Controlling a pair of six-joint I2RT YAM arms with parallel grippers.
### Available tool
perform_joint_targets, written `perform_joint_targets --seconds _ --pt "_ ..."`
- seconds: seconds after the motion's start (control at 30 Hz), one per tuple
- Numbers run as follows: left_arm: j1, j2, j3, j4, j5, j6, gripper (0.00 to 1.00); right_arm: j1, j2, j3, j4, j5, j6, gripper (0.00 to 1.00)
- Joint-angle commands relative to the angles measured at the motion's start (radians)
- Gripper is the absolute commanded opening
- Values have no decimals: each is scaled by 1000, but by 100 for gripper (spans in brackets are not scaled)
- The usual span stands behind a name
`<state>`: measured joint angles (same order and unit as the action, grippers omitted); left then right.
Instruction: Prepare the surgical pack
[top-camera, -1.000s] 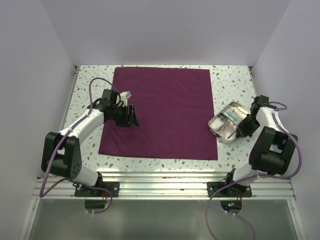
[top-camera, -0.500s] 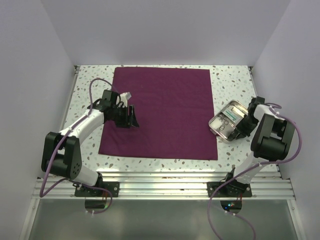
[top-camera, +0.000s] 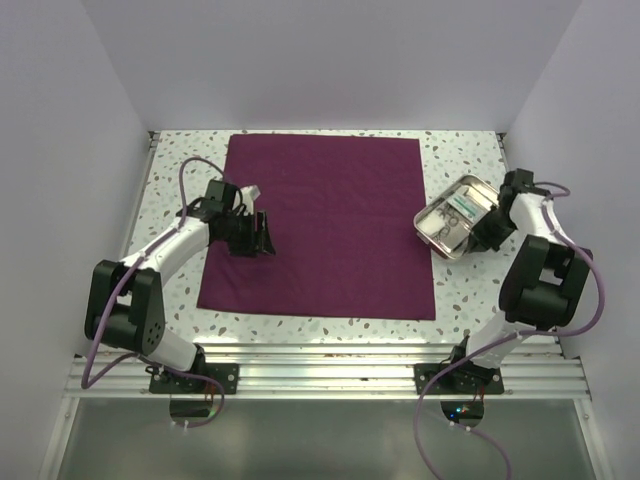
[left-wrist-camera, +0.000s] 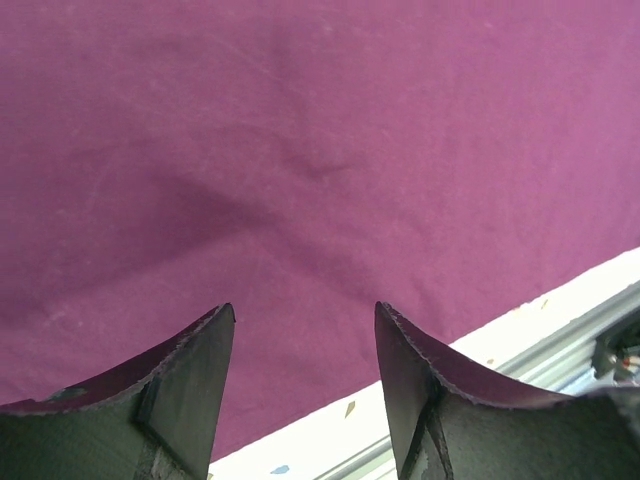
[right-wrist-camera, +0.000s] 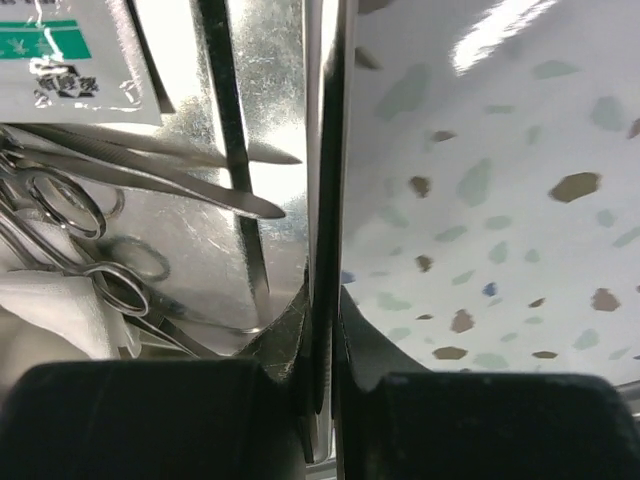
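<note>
The surgical pack (top-camera: 325, 225) is a dark maroon cloth spread flat and open across the middle of the speckled table (top-camera: 180, 160). Its far edge runs close to the back wall at 12 o'clock. Its near edge stops short of the metal rail (top-camera: 330, 350) at 6 o'clock. In the left wrist view the cloth (left-wrist-camera: 320, 150) fills nearly the whole frame, with soft creases and a strip of table at 5 o'clock.

The left gripper (top-camera: 262, 238) is over the cloth's 9 o'clock side, just inside the edge. Its jaws stand wide apart with nothing between them (left-wrist-camera: 305, 310). The finger bases are cut off at the bottom of that view, and I cannot tell whether the tips touch the fabric.

At 3 o'clock from the cloth is the steel tray (top-camera: 422, 226). Its nearest corner reaches the cloth's edge, but whether it rests there or hangs above is unclear. The right gripper (top-camera: 488, 234) is at the tray's 4 o'clock side, jaws pinched tight on the thin upright wall (right-wrist-camera: 322, 320).

Inside the tray (right-wrist-camera: 275, 80) lie ring-handled instruments (right-wrist-camera: 70, 205), tweezers (right-wrist-camera: 180, 180), white gauze (right-wrist-camera: 50, 310) and a green-labelled packet (right-wrist-camera: 60, 60). All of these are partly cut off at 9 o'clock, and the packet's print is unreadable.
</note>
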<state>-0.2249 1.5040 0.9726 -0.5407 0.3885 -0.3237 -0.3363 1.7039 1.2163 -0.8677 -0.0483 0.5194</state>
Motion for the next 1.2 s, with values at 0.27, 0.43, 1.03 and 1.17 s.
perform_joint_targets --seconds 0.27,0.43,1.03,1.17 --pt "-2 35 80 -8 -131 -52 63 477 -53 48 136 -67 414 0" --pt "-2 35 89 -16 -172 -57 64 640 37 63 187 -13 505 0" --pt "-1 71 123 -39 -203 -107 65 839 146 15 256 45 735 0" --pt "-1 74 124 -41 -198 -103 66 855 158 28 222 39 703 8"
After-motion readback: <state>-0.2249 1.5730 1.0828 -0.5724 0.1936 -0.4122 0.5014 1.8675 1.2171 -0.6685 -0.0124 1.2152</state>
